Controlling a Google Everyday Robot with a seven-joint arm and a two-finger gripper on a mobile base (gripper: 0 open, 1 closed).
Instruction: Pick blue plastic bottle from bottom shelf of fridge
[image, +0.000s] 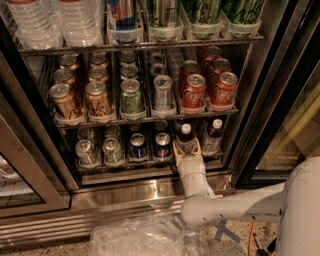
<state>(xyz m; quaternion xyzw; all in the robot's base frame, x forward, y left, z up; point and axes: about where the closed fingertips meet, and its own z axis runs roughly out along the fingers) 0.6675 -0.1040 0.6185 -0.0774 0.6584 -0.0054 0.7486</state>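
The blue plastic bottle (186, 138), with a white cap and dark liquid, is on the bottom shelf (125, 167) of the fridge (125, 196), second lane from the right. My gripper (186, 148) reaches in from below on the white arm and sits around the bottle's lower body, hiding its label and base. The bottle leans forward on the shelf.
A similar white-capped bottle (212, 135) stands just right of the gripper. Short blue cans (161, 144) and silver cans (111, 149) fill the lanes to the left. The red cola can rack (193, 91) is close above. Open glass doors stand right (295, 125) and left (25, 185). A clear plastic bag (145, 237) lies on the floor.
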